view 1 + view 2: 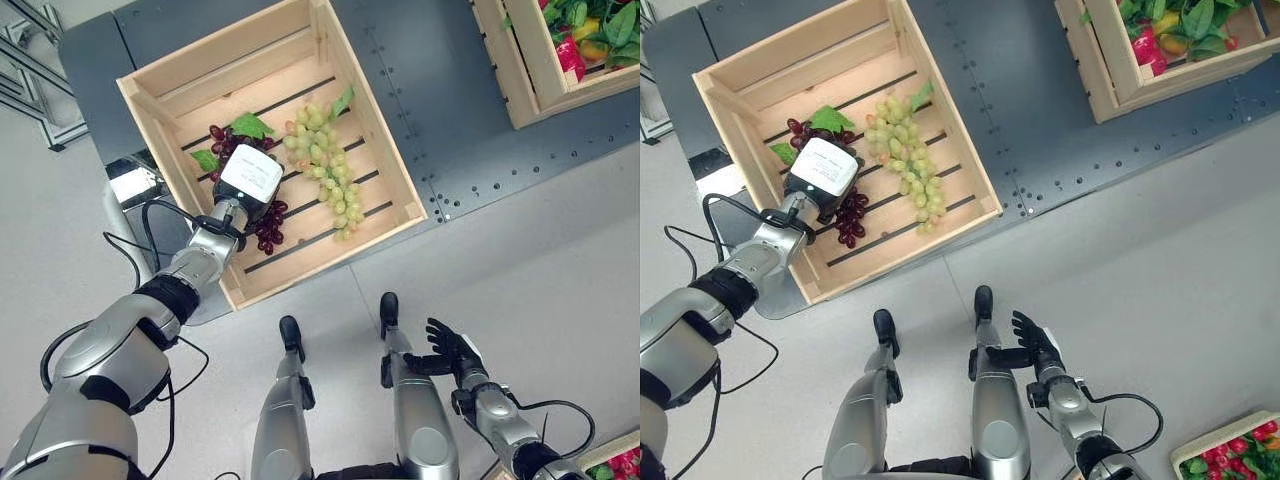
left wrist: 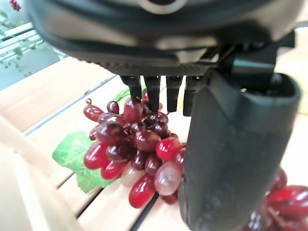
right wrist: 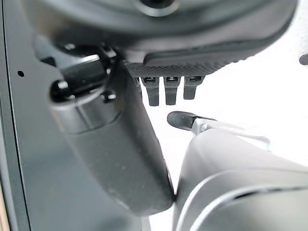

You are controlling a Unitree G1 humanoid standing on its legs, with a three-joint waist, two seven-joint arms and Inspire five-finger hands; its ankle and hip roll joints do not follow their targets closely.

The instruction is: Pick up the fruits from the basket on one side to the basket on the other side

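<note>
the left hand (image 1: 249,180) reaches down into the wooden crate (image 1: 375,130) and sits right over the red grape bunch (image 1: 268,222). in its wrist view the fingers (image 2: 153,91) hang straight, their tips at the top grapes and the thumb alongside, but it is hard to tell whether they actually touch; nothing is gripped. the red bunch lies on the crate slats with green leaves (image 1: 250,126) by it, and a green grape bunch (image 1: 327,165) lies just beside it. the right hand (image 1: 447,351) hangs low over the floor, fingers straight and holding nothing. a second crate (image 1: 1110,70) with mixed produce (image 1: 1180,25) stands well apart on the dark platform (image 1: 1040,140).
</note>
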